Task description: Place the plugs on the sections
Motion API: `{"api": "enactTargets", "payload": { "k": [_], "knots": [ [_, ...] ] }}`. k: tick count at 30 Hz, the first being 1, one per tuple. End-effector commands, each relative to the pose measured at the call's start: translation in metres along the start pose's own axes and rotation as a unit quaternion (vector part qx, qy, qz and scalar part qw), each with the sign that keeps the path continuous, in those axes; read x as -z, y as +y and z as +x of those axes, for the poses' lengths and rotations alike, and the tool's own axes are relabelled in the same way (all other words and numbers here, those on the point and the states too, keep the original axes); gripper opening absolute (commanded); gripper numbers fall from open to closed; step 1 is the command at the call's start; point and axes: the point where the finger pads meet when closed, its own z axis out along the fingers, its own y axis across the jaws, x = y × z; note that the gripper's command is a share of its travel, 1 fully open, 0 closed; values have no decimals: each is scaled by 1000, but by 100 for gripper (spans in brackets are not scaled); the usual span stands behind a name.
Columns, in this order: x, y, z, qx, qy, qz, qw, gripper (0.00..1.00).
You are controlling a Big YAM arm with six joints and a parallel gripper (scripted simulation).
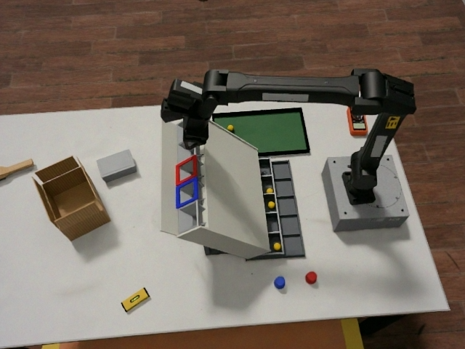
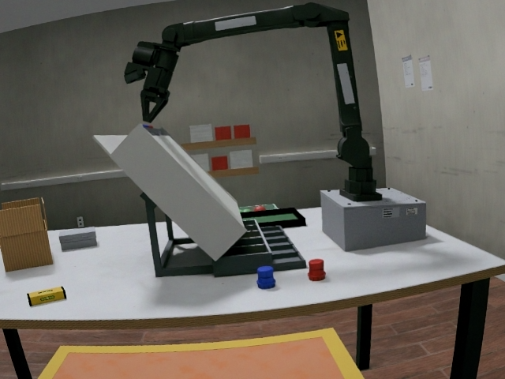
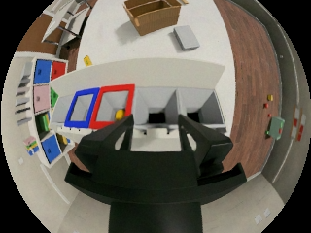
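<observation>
My gripper (image 1: 191,145) hangs open and empty just above the row of funnels at the top of the white slanted cover (image 1: 229,195), over a plain funnel next to the red-banded funnel (image 1: 186,169). The blue-banded funnel (image 1: 187,193) is next to the red one. In the wrist view my fingers frame a plain funnel, and a yellow marble (image 3: 120,115) shows inside the red-banded funnel (image 3: 113,105). Yellow marbles lie in three sections of the dark tray (image 1: 269,190) (image 1: 271,204) (image 1: 277,246). The blue plug (image 1: 279,282) and red plug (image 1: 311,277) stand on the table in front.
A green marble tray (image 1: 262,131) holds one yellow marble (image 1: 230,128). An open cardboard box (image 1: 69,197), a grey block (image 1: 115,164) and a yellow level (image 1: 135,299) lie on the left. The arm's grey base (image 1: 364,195) is on the right, an orange device (image 1: 357,121) behind it.
</observation>
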Motion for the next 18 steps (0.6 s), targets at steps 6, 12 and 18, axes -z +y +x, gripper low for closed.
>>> {"api": "enactTargets", "payload": {
  "k": [6, 12, 18],
  "knots": [
    [30, 1, -27, 6, -37, 6, 999, 59],
    [30, 1, -27, 6, -37, 6, 999, 59],
    [32, 1, -29, 6, -37, 6, 999, 59]
  ]
}}
